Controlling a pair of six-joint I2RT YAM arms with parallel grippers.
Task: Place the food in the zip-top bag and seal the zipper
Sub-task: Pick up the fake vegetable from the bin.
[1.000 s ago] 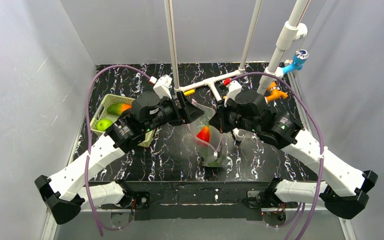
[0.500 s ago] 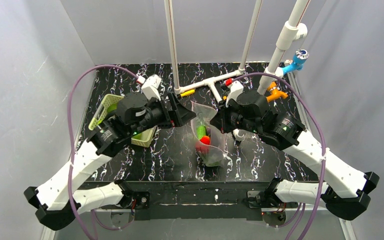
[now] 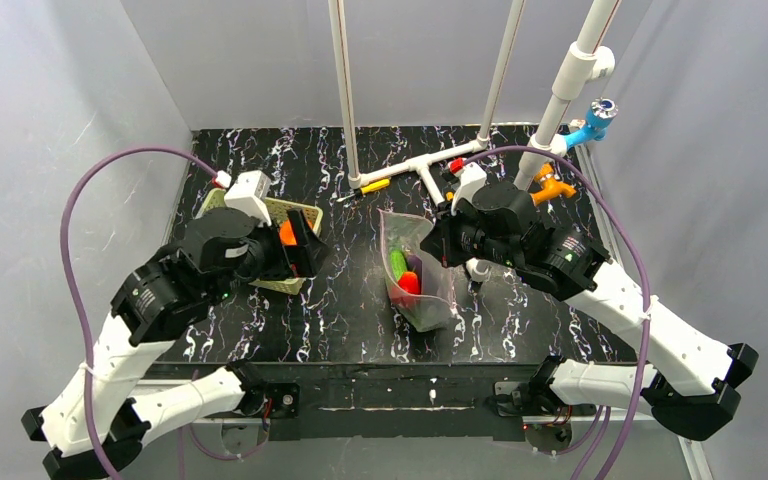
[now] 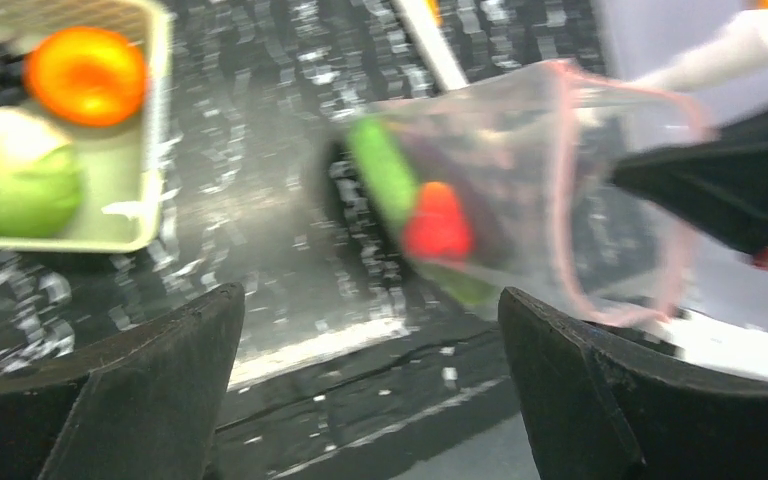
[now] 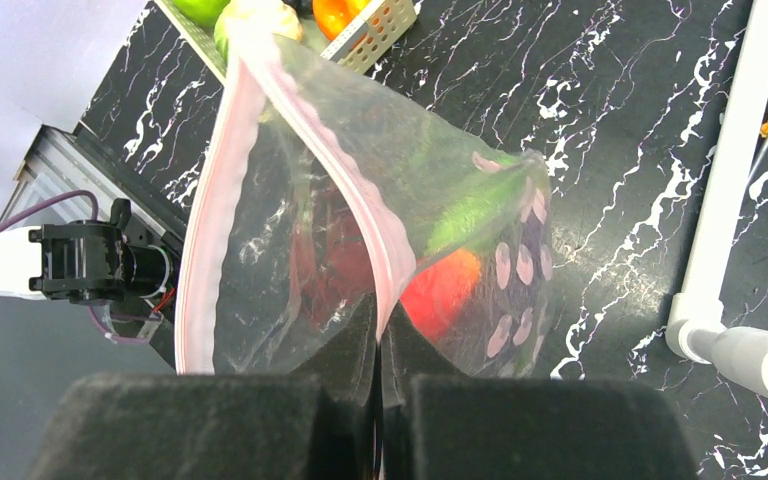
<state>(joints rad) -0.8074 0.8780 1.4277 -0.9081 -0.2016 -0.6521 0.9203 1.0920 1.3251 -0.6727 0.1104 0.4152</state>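
While the right claw point(image 5: 380, 335) clamps the zipper point(image 5: 215, 190) of the zip-top bag point(image 5: 460, 150) right of the basket point(image 3: 305, 211), the left claw point(image 4: 368, 300) gapes empty by that basket, the bagged food point(image 4: 438, 222) blurred.

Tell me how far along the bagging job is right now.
Done: a cucumber and a red tomato sit inside the zip-top bag. In hand: the right hand pinches the bag's mouth edge, holding it up; the left hand is open and empty. Left: an orange and a green piece lie in the basket, and the zipper gapes unsealed.
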